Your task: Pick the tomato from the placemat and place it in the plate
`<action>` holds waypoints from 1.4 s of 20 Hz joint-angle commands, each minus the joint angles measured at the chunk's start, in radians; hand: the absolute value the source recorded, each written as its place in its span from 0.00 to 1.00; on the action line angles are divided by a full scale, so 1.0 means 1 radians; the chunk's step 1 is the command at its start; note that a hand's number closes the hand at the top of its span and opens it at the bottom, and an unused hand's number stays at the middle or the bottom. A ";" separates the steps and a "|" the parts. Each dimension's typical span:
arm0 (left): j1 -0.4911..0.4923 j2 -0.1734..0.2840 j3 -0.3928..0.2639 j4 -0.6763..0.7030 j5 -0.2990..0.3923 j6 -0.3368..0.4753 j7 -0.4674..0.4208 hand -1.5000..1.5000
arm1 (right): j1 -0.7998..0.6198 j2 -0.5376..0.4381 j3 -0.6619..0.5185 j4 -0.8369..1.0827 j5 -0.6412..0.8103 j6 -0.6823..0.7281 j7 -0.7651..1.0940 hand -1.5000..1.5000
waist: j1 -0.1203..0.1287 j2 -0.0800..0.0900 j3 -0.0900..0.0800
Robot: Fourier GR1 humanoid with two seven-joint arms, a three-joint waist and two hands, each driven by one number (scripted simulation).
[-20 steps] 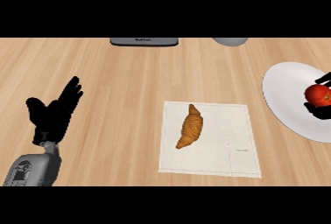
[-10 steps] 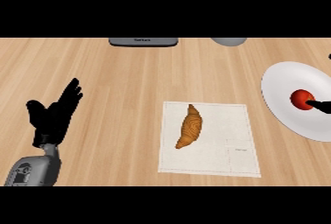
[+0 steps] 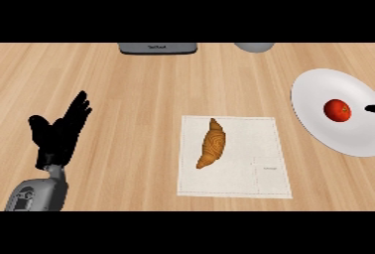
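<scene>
Head view looked steeply down on a wooden counter (image 3: 132,89), the largest thing in sight. At its right side sat the white plate (image 3: 322,134), partly cut off by the edge of the view. Near the middle lay the pale placemat (image 3: 242,178), well apart from the plate. On the placemat rested a croissant (image 3: 212,144), lying lengthwise and a little tilted. Along the far edge stood a dark grey appliance (image 3: 158,47) and, further right, a grey rounded object (image 3: 254,46), both only partly shown.

The left hand (image 3: 60,131) showed at the left of the view, fingers straight and pointing up, holding nothing; it was at rest. The tomato (image 3: 338,110) lay inside the plate, near its middle, with nothing curled round it. Of the right hand (image 3: 370,107) only a small black tip showed at the right edge, just beside the tomato and apparently clear of it; whether its fingers were spread or curled could not be told.

As a judgement, the task looked essentially done: the tomato was off the placemat and sat in the plate, seemingly let go. What seemed left was only for the right hand to clear away, and for the tomato to lie settled.
</scene>
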 commanded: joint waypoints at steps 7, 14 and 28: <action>-0.101 -0.011 0.002 0.066 -0.024 0.015 0.016 0.50 | 0.023 -0.104 -0.036 0.137 -0.144 0.257 0.028 0.00 | 0.012 0.009 0.002; 0.005 -0.017 -0.013 -0.066 -0.011 -0.015 0.057 0.50 | 0.071 -0.190 -0.024 0.259 -0.149 0.269 -0.134 0.00 | 0.023 0.010 0.003; -0.045 -0.031 -0.007 -0.042 -0.019 -0.007 0.055 0.50 | 0.089 -0.314 0.033 0.420 -0.103 0.215 -0.264 0.00 | 0.030 0.014 0.005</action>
